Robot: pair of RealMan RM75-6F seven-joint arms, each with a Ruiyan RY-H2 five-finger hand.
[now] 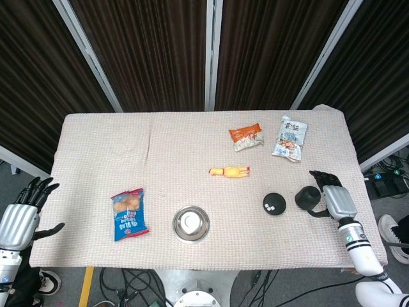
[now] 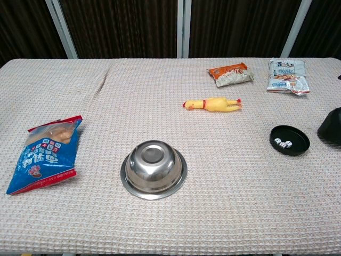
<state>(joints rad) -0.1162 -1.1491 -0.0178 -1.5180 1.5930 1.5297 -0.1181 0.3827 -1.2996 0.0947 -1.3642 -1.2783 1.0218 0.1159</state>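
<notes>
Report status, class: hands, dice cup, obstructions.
Right hand open by black cup, beside dice tray. Left hand open, off table. Nothing between cup and tray.

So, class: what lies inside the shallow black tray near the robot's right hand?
Small white dice lie in the black tray, three by the chest view. The black cup beside the right hand stands off it, hiding nothing.
</notes>
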